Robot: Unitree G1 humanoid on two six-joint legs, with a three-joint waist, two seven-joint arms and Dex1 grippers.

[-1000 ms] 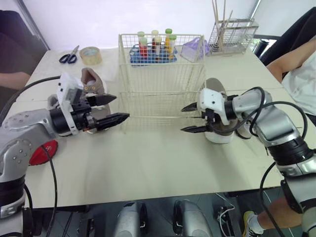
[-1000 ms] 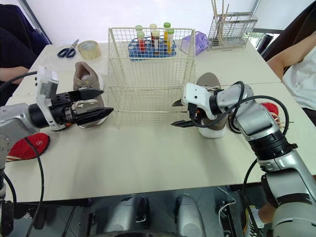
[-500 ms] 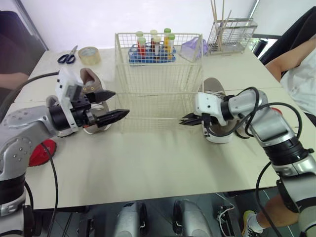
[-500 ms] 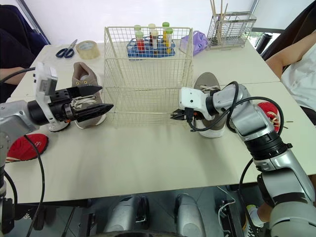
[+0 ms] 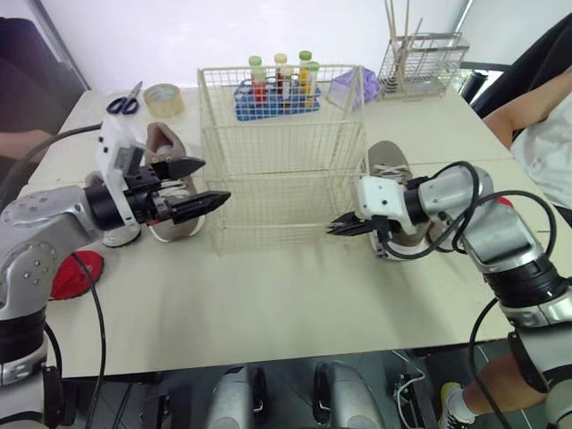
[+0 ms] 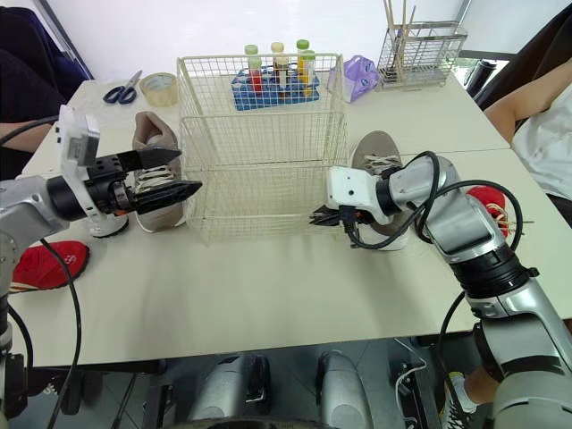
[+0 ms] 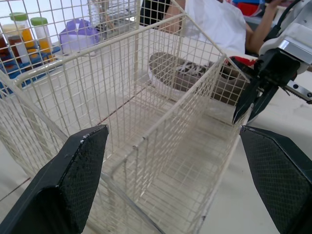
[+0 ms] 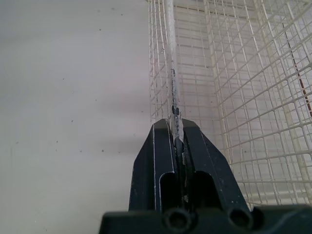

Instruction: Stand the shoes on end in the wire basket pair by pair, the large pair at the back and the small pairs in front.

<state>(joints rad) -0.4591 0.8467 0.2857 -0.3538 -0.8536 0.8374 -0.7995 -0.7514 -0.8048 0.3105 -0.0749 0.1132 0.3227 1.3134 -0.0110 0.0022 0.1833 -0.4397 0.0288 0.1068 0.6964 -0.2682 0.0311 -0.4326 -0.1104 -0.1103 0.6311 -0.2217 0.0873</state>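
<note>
The cream wire basket (image 5: 277,70) stands mid-table with nothing in it. My right gripper (image 5: 340,226) is shut on the top rim of the basket's near wall, at its right end. A tan shoe (image 5: 393,174) lies behind that gripper, and a red shoe (image 6: 487,198) lies beyond my right arm. My left gripper (image 5: 214,180) hangs open beside the basket's left wall, holding nothing. Behind it lies the other tan shoe (image 5: 161,143), with a red shoe (image 5: 67,277) near the left edge. The left wrist view looks through the basket (image 7: 161,126) to my right gripper (image 7: 251,100).
At the back stand scissors (image 5: 125,100), a tape roll (image 5: 164,98), a blue rack of tubes (image 5: 277,89), a purple object (image 5: 344,88) and a wire holder with sticks (image 5: 420,63). A person (image 5: 545,116) sits at the right; a sleeve (image 5: 22,143) shows at the left.
My right gripper has gone from open to shut on the basket's near rim. The basket has slid a little to the left, toward my left gripper.
</note>
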